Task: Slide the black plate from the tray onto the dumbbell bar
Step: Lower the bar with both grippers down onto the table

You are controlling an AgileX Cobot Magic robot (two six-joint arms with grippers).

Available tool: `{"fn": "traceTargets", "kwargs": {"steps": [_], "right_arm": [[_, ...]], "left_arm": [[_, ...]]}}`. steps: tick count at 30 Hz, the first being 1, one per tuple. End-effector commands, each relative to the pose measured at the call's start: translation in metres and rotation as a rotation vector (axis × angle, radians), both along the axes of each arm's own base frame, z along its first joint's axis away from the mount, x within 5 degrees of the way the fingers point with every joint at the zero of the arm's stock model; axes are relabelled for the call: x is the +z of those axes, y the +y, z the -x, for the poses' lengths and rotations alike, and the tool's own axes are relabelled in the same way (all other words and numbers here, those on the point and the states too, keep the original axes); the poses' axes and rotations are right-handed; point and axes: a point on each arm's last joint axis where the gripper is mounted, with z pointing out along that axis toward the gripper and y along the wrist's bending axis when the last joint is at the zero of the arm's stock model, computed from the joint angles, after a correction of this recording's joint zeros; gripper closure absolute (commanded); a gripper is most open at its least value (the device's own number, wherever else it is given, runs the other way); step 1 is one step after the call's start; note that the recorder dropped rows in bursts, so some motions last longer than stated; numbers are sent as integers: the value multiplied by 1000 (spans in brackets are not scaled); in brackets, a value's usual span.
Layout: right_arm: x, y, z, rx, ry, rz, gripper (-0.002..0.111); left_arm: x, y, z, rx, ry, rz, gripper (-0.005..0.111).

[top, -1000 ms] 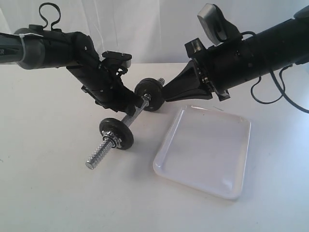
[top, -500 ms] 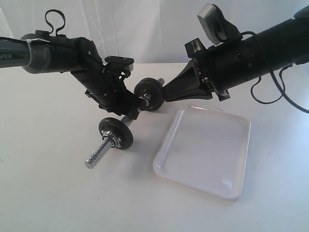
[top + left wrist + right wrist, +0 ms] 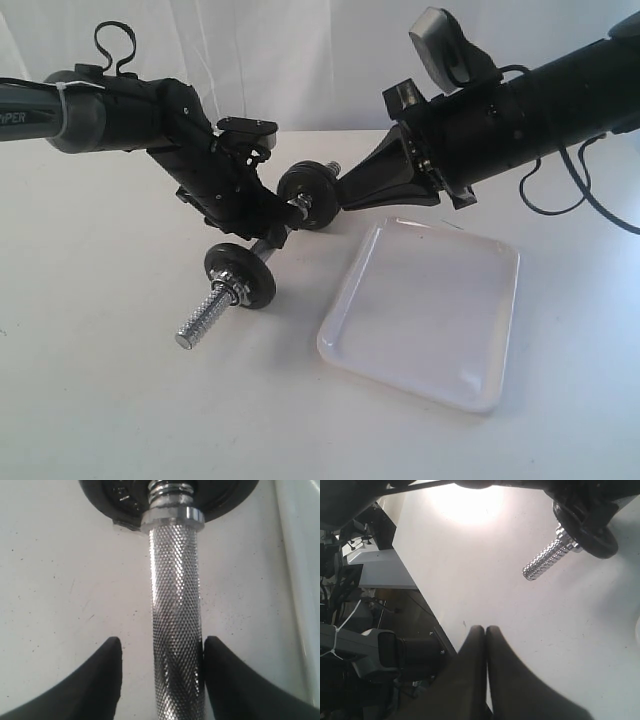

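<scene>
Tray [image 3: 425, 300] sits bare on the right of the worktop [image 3: 100, 400], nothing in it, so the lift-out looks done. Dumbbell bar [image 3: 264, 247] lies on a diagonal: threaded end near-left, other end far, just left of the tray's far corner. On that far end there's a thick dark disc, and I take it for the black plate [image 3: 307, 197], already on the rod w/ the bar tip poking out beyond it. Can't tell if a thinner disc hides against it. A thin disc [image 3: 240, 277] sits on the near half. Left tool [image 3: 278, 228] straddles the knurled mid-section. Its wrist cam shows it spread, w/ the bar [image 3: 176, 605] btw the jaws: one side touches the chrome, the other shows a sliver of worktop in the gap, so it's bracing, not clamping. Right tool [image 3: 350, 190] is pressed together and pinching nothing, tip high above the worktop, well clear of the plate. Its own cam agrees: right tool [image 3: 486, 627] flat shut and empty. Step in hand, imo: seating the plate, last stretch of the job. Next move prob. wants a nudge straight along the bar's axis, w/ the left steadying the rod. Go off-axis and the plate could bind on the coarse thread, or the bar could roll off across the worktop.
</scene>
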Motion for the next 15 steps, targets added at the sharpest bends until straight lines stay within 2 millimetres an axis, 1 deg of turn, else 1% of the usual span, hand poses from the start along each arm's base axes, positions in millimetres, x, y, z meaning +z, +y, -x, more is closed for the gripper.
{"fn": "traceTargets", "kwargs": {"steps": [1,8,15], "right_arm": [[4,-1,0,2,-17,-7,108],[4,-1,0,2,-17,-7,108],[4,-1,0,2,-17,-7,108]], "left_arm": [[-3,1,2,-8,19,-20,53],[3,1,3,-6,0,-11,53],[29,3,4,1,-75,23,53]]}}
